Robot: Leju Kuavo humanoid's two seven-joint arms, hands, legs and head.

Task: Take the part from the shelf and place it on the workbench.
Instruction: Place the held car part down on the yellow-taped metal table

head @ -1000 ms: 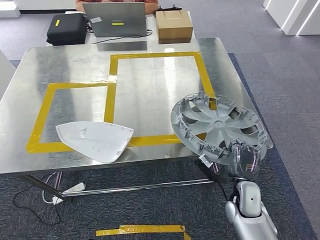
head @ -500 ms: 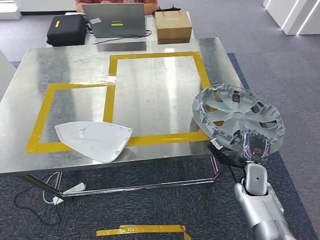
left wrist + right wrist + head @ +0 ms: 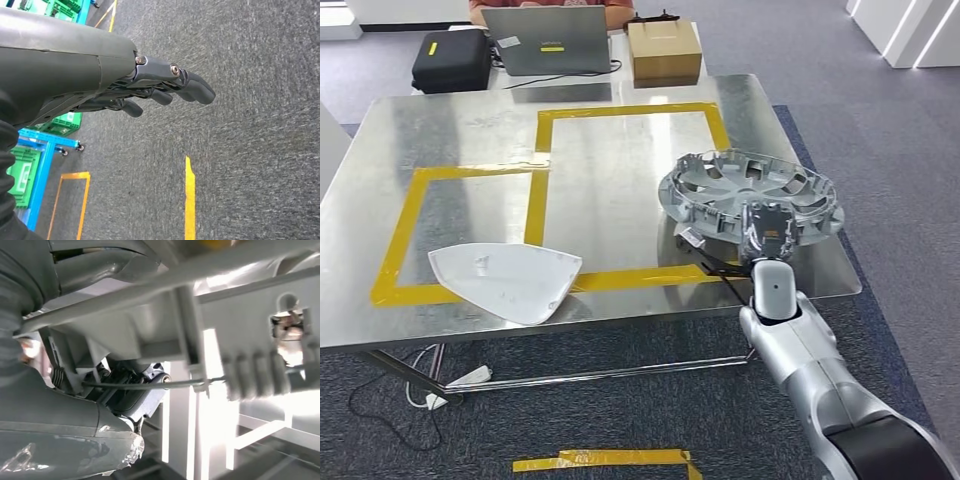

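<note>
Two hands: the right hand (image 3: 768, 232) works at the bench; the left hand (image 3: 158, 87) hangs over grey carpet.
Right hand: clasped on the near rim of the hubcap (image 3: 743, 195), the silver arm reaching up from the lower right of the head view.
Left hand: holding nothing, its fingers (image 3: 196, 89) loosely bent and slightly apart.
Hubcap: grey, inner ribbed side up, held nearly level at the bench's right side, over the right edge of the larger taped square; whether it touches the surface I cannot tell.
Hubcap close up: in the right wrist view its grey ribs and clips (image 3: 249, 375) lie right against the hand (image 3: 124, 395), with a thin wire ring running along the rim.
Bench (image 3: 622, 190): bare metal top marked with two squares of yellow tape (image 3: 539, 195), a smaller one at left and a larger one at right.
White panel (image 3: 505, 281): lies flat on the near edge of the smaller square, well apart from the hubcap.
Far table: a laptop (image 3: 549, 40), a black case (image 3: 452, 58) to its left and a cardboard box (image 3: 666, 50) to its right.
Person: seated behind the laptop, only an orange sleeve (image 3: 482, 10) in view.
Floor: a power strip (image 3: 467, 377) with cables under the bench; a strip of yellow tape (image 3: 603, 460) on the carpet nearer the robot.
</note>
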